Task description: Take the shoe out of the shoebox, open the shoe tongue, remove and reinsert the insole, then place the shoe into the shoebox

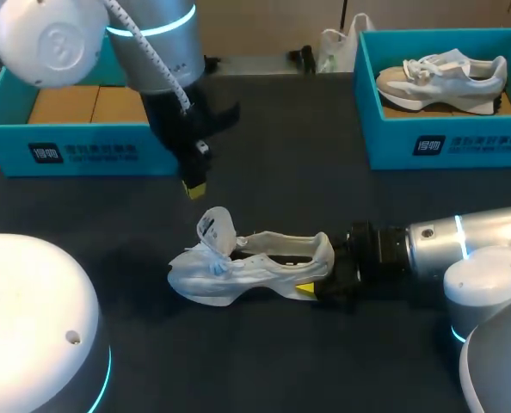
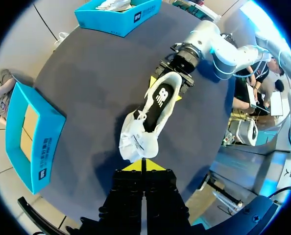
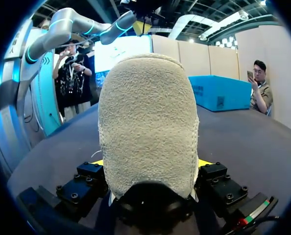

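Note:
A white shoe (image 1: 247, 267) lies on its sole mid-table, toe to the left. Its tongue (image 1: 214, 225) is pulled up and forward, and the dark insole (image 2: 160, 100) shows inside. My right gripper (image 1: 311, 284) comes in from the right and is shut on the heel (image 3: 148, 122), one finger on each side. My left gripper (image 1: 195, 185) hangs above and behind the toe with its yellow tips (image 2: 143, 165) pressed together and nothing in them. It stays clear of the tongue (image 2: 135, 139).
An open blue shoebox (image 1: 66, 146) with a cardboard liner stands at the back left. At the back right a second blue box (image 1: 445, 142) holds a grey-and-white shoe (image 1: 445, 77). Dark table surface lies around the white shoe.

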`<state>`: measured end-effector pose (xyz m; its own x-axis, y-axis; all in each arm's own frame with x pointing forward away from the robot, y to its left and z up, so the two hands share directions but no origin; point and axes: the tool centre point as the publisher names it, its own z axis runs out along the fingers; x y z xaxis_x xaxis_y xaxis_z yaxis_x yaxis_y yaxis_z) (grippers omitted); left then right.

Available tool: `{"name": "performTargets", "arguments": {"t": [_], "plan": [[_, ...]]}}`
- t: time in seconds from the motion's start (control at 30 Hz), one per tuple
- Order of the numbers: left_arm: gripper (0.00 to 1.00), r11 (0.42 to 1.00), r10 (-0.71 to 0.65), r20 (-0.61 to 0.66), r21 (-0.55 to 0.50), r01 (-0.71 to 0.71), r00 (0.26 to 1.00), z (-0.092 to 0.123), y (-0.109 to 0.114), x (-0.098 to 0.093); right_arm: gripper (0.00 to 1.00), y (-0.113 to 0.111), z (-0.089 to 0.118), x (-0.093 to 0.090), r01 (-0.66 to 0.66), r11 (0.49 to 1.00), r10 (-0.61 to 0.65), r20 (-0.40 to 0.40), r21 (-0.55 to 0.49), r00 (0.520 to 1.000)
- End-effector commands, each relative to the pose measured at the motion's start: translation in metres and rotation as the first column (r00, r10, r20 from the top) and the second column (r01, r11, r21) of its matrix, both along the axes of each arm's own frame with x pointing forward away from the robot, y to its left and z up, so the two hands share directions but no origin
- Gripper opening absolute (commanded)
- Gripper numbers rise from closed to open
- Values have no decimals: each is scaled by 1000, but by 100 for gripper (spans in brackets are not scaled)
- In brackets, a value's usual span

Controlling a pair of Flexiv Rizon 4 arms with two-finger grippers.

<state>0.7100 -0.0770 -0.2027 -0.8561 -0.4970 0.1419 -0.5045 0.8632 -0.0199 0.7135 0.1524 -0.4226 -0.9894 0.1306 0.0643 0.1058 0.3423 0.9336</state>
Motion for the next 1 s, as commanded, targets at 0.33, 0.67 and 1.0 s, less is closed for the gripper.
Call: {"name": "performTargets", "arguments": {"t": [0.33, 0.67, 1.0], "plan": [[0, 972, -218, 15, -90, 218, 976, -30, -32, -12, 0, 0, 1, 0, 0, 1000, 0, -2, -6, 1000], [0, 954, -285, -9, -103, 282, 959, -33, -51, -23, 0, 0, 1, 0, 0, 1000, 0, -2, -6, 1000], [0, 954, -285, -9, -103, 282, 959, -33, -51, -23, 0, 0, 1, 0, 0, 1000, 0, -2, -6, 1000]]}}
